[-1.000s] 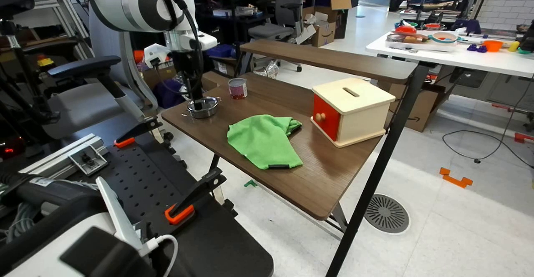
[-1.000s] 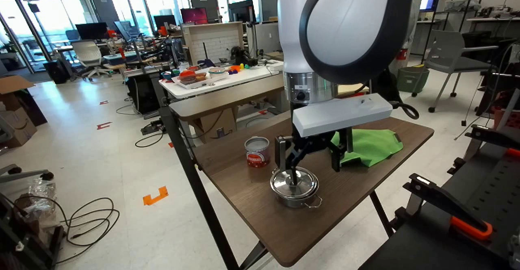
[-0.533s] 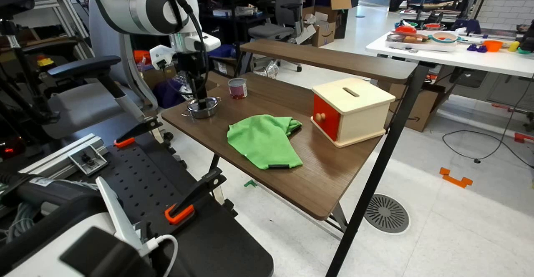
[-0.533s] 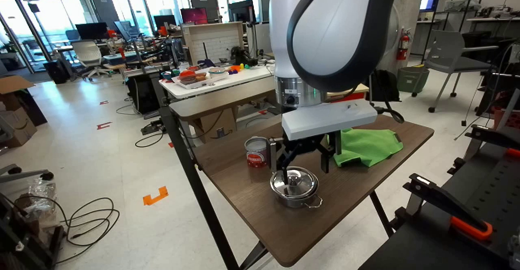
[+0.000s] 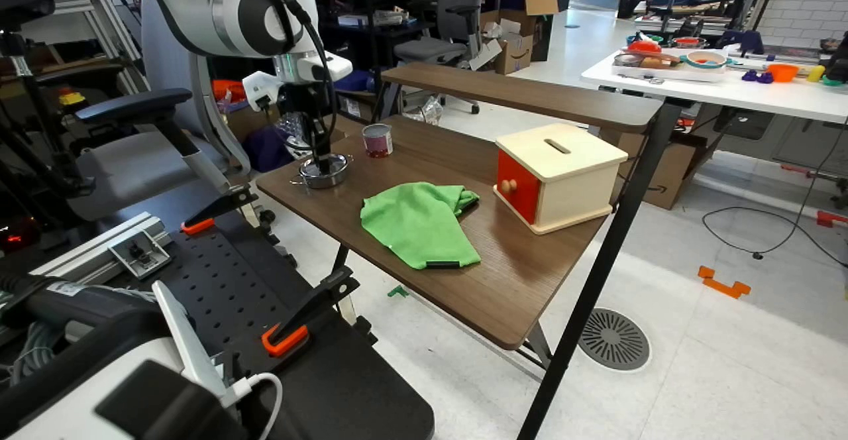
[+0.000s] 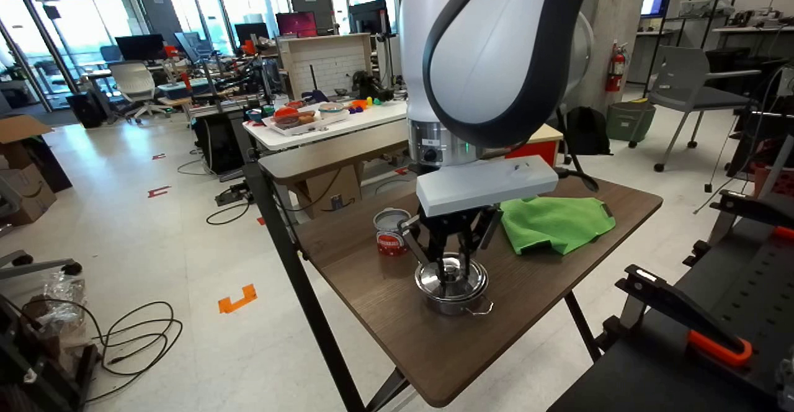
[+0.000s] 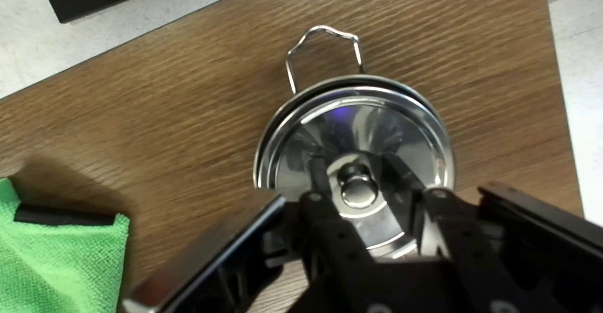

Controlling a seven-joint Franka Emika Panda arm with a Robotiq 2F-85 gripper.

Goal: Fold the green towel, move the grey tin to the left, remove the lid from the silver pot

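Note:
The silver pot (image 6: pixel 456 306) stands near the end of the brown table, its wire handle sticking out. On top of it rests the shiny lid (image 7: pixel 362 129), whose round knob (image 7: pixel 359 193) shows in the wrist view. My gripper (image 7: pixel 355 164) points down over the lid, one finger on each side of the knob. A gap shows between knob and fingers, so it is open, partly closed. The grey tin (image 6: pixel 392 232), wrapped in a red label, stands close by the pot. Spread and rumpled, the green towel (image 5: pixel 421 224) lies mid-table, and its corner enters the wrist view.
A wooden box (image 5: pixel 563 175) with a red door stands at the table's far end from the pot. A raised shelf (image 5: pixel 517 92) runs along one long side of the table. The table edge (image 7: pixel 558 68) is close to the pot.
The jaws have drawn much closer together around the lid's knob. In both exterior views the gripper has moved slightly sideways, centring over the lid. The pot has shifted a touch.

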